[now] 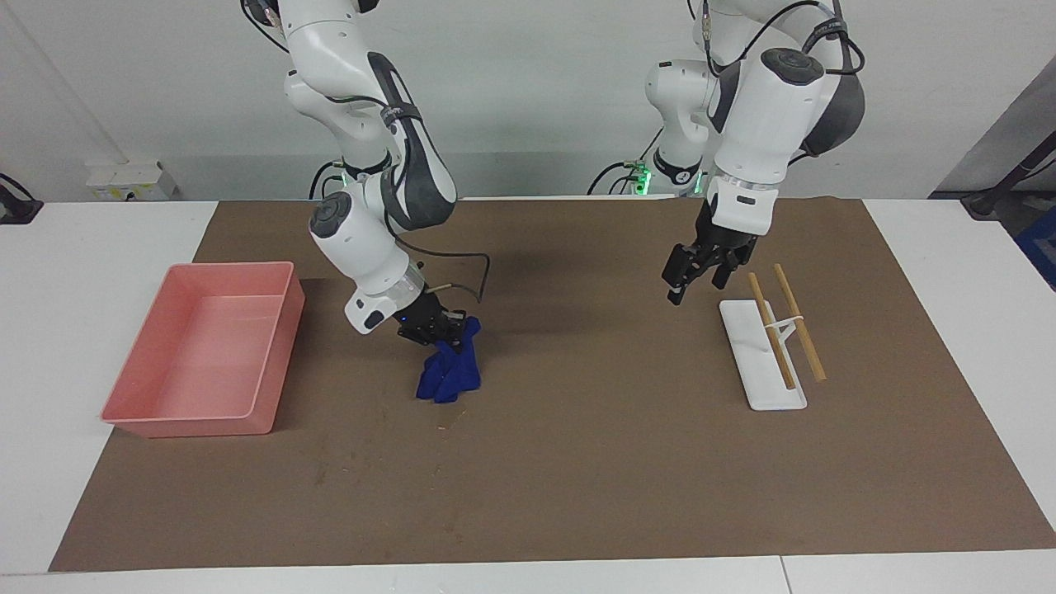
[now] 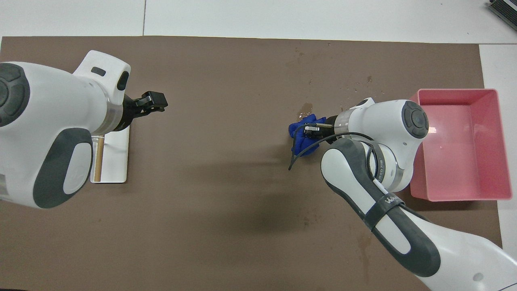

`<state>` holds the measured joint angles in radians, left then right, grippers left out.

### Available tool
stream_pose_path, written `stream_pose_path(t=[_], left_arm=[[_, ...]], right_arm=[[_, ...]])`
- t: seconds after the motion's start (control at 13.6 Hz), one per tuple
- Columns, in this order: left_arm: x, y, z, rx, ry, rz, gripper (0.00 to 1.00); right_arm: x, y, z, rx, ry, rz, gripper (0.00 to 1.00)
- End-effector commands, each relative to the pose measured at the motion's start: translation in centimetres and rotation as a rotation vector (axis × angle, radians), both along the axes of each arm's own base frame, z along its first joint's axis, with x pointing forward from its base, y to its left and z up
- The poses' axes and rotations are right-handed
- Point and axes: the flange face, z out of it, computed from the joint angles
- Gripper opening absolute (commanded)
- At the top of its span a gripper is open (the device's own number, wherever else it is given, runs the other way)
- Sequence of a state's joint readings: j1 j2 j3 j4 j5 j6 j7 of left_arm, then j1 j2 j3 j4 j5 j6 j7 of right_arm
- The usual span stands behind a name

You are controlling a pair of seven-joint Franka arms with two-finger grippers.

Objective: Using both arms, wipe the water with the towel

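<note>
Right arm bent low, wrist tilted down, right gripper [image 1: 445,330] clamped on towel [image 1: 450,371], which hangs onto mat [image 1: 577,462] beside pink tray [image 1: 272,363]. Water [image 2: 305,108] just past towel, farther from robots. Left gripper [image 1: 697,276] hovers w/ fingers apart, holding nothing, well apart from tray, by white stand [image 1: 759,363].
</note>
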<state>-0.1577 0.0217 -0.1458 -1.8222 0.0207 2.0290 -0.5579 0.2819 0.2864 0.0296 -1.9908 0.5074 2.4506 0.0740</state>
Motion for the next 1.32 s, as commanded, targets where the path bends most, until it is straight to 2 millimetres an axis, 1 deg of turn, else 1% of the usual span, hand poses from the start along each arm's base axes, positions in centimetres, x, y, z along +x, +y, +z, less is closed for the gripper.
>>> stream_pose_path(t=[0.0,0.15,0.29,0.37,0.44,0.52,0.59,0.74,0.88,0.96,1.03,1.1,1.25], left_arm=[[-0.4,3.3,1.1,0.122,0.068,-0.218,1.00],[-0.1,6.0,1.2,0.150,0.107,-0.342,1.00],[-0.1,7.9,2.9,0.159,0.149,-0.414,1.00],[0.0,9.6,3.9,0.154,0.162,-0.439,1.00],[0.0,11.4,4.8,0.139,0.160,-0.422,1.00],[-0.2,12.2,5.4,0.094,0.153,-0.396,1.00],[-0.4,12.3,6.4,0.053,0.136,-0.380,1.00],[-0.7,12.7,8.3,0.049,0.139,-0.378,1.00],[-0.8,13.7,8.3,0.048,0.144,-0.368,1.00],[-0.8,13.8,8.3,0.048,0.149,-0.366,1.00],[-0.8,13.8,8.2,0.048,0.150,-0.366,1.00],[-0.9,14.0,8.3,0.050,0.142,-0.360,1.00],[-0.5,14.3,8.1,0.054,0.193,-0.360,1.00]], right_arm=[[1.6,0.6,-0.9,-0.029,-0.059,0.032,0.00],[3.4,0.7,-1.9,-0.034,-0.083,0.060,0.00],[5.6,0.4,-3.0,-0.041,-0.104,0.081,0.00],[6.5,0.8,-3.1,-0.041,-0.116,0.088,0.00],[7.0,0.9,-3.1,-0.047,-0.126,0.094,0.00],[7.6,1.1,-2.8,-0.055,-0.139,0.104,0.00],[8.2,1.3,-2.8,-0.065,-0.152,0.116,0.00],[9.1,1.5,-3.0,-0.069,-0.166,0.120,0.00],[9.4,1.6,-3.7,-0.070,-0.160,0.122,0.00],[9.8,1.6,-4.0,-0.076,-0.165,0.125,0.00],[10.3,1.8,-3.5,-0.087,-0.181,0.138,0.00],[10.4,1.6,-3.6,-0.100,-0.182,0.148,0.00],[10.9,1.0,-3.3,-0.114,-0.192,0.152,0.00]])
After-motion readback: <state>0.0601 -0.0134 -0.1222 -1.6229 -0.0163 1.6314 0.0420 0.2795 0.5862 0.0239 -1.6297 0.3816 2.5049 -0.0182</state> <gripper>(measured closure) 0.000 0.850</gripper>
